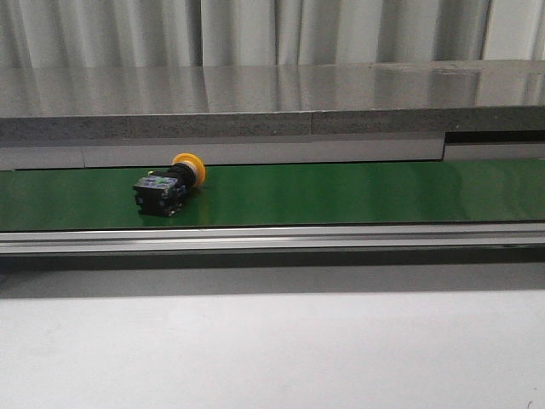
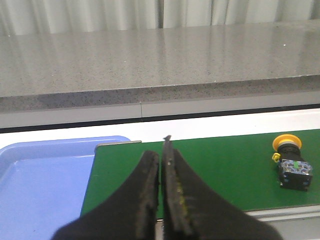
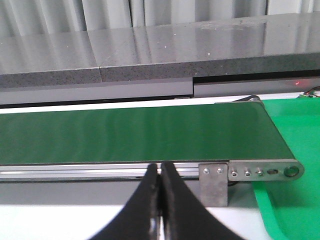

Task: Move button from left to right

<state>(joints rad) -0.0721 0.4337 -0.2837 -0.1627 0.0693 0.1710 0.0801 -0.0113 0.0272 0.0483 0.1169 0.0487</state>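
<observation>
The button (image 1: 170, 184), a yellow-orange cap on a black boxy body, lies on its side on the green belt (image 1: 358, 192), left of centre in the front view. It also shows in the left wrist view (image 2: 291, 165), with a small green mark on its body. My left gripper (image 2: 161, 159) is shut and empty over the belt's left end, well apart from the button. My right gripper (image 3: 160, 170) is shut and empty at the belt's near rail, close to its right end. No arm shows in the front view.
A blue tray (image 2: 42, 185) sits off the belt's left end. A green tray (image 3: 295, 145) sits off its right end, past the roller bracket (image 3: 250, 172). A grey stone ledge (image 1: 272, 106) runs behind the belt; an aluminium rail (image 1: 272, 237) runs along its front.
</observation>
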